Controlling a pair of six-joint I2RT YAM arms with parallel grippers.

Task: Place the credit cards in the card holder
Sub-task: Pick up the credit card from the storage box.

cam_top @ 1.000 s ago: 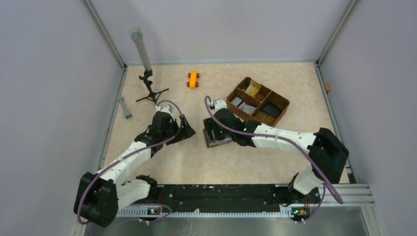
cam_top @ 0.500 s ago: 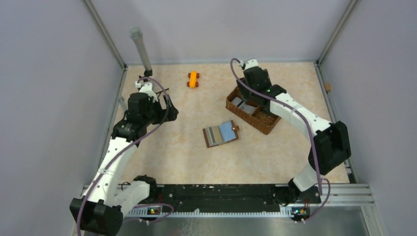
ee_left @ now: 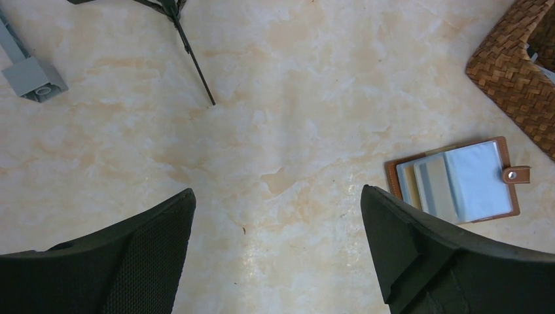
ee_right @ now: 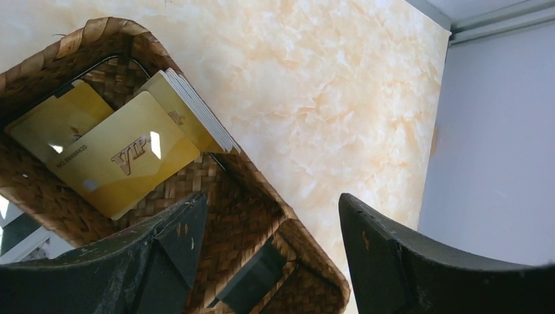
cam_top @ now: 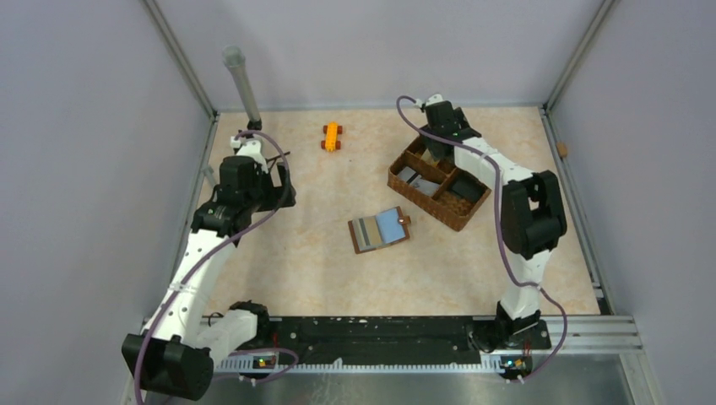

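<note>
- At mid-desk (cam_top: 321, 261) the brown card holder (cam_top: 379, 229) lies open — blue pockets facing up.
- Gold credit cards (ee_right: 121, 154) sit in the far compartment of the woven basket (cam_top: 456, 211).
- Right tool (ee_right: 268, 216) hangs above them — jaws wide, holding nothing.
- Left tool (ee_left: 278, 203) spread wide over bare desk, empty.

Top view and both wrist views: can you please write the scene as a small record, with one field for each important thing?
basket: woven, with compartments
card holder: open, flat on the table, apart from the basket
gold cards: in the basket's far compartment
right gripper: open, empty, above the gold cards' compartment
left gripper: open, empty, over bare table
</note>
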